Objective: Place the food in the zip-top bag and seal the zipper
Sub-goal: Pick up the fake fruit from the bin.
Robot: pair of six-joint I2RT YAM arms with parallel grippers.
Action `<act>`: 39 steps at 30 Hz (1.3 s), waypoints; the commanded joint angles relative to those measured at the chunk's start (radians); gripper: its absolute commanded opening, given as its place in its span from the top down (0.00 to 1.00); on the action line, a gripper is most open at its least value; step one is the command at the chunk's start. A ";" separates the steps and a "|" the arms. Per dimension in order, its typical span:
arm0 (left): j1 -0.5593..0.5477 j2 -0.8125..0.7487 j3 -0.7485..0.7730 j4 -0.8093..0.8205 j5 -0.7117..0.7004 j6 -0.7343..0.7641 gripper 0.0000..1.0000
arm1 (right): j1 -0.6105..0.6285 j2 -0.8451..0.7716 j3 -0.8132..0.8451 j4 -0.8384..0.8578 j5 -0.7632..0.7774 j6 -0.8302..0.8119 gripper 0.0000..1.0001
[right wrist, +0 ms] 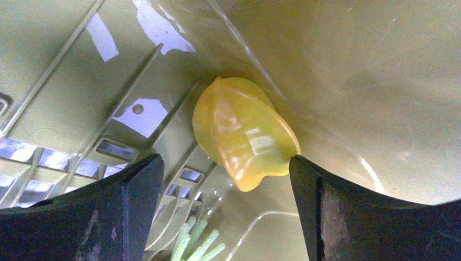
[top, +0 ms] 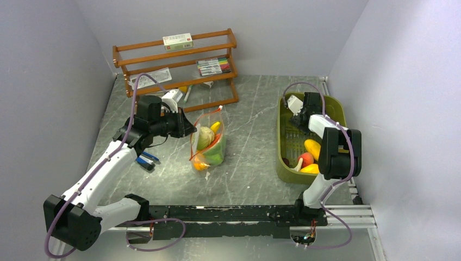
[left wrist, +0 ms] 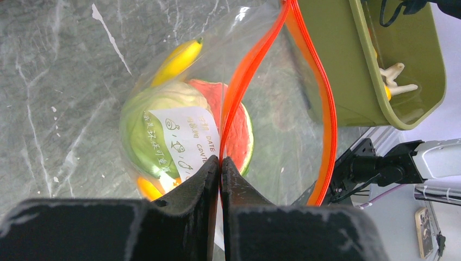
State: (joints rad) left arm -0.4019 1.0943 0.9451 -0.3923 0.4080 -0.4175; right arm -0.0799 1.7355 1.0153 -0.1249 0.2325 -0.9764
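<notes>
In the bin (right wrist: 353, 65), the star fruit (right wrist: 244, 136) lies between my right pincer's (right wrist: 225, 158) 2 open jaws, long axis across their closing line; my left pincer (left wrist: 220, 160) clamps the zipper (left wrist: 244, 76).

I am facing a brown wooden rack (top: 176, 68) standing on the grey marbled table (top: 255, 109), with a pale lilac back wall (top: 244, 27) rising just behind the rack, a left wall (top: 49, 81) and a right wall (top: 402, 65) flanking it, and soft even light falling on the stone before it.

zip-top bag (top: 209, 124): clear, upright, left of bench (top: 255, 109) centre
zipper (left wrist: 247, 70): red-orange, open
food (top: 205, 138): some bagged, rest by right edge
</notes>
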 commanded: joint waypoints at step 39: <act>0.001 -0.036 0.009 0.009 -0.035 0.014 0.93 | -0.010 0.045 0.083 -0.013 -0.045 0.000 0.51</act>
State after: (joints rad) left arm -0.4019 1.0790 0.9508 -0.3935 0.3866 -0.4110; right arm -0.0990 1.7809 1.0622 -0.0647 0.2169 -1.0203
